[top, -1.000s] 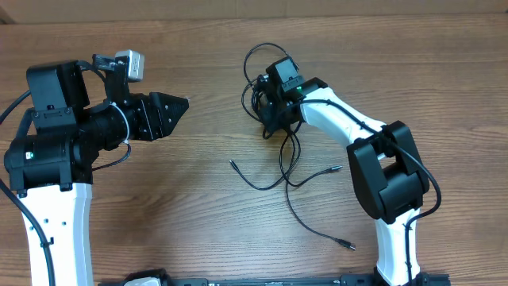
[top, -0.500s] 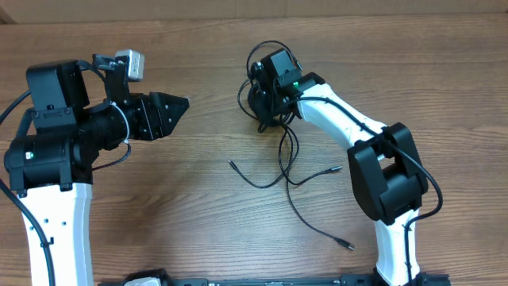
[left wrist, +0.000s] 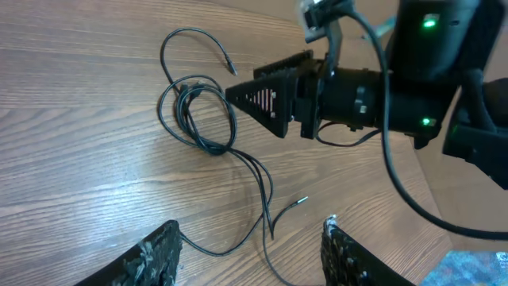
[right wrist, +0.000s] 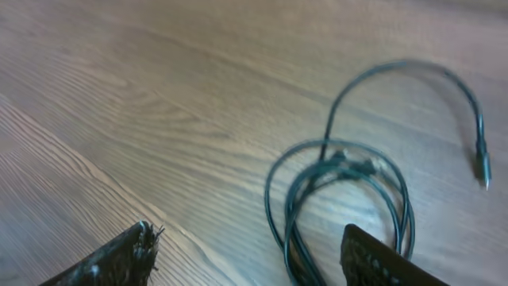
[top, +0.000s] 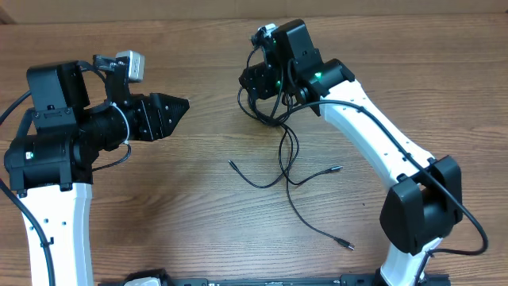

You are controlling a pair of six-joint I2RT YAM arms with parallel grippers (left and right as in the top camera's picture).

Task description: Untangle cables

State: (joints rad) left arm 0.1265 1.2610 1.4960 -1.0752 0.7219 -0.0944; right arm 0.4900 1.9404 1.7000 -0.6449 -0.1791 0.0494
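Black cables [right wrist: 337, 165] lay coiled beneath the right gripper [right wrist: 246, 238], jaws apart, empty; the left gripper [left wrist: 250, 238] stood apart too. Pinching one strand, not the coil, seemed wisest.

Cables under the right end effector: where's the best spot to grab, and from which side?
Take the arched free strand just behind its plug, coming down on the side away from the coil. It lies alone on the bare table; the coil's loops overlap and would likely pinch together.
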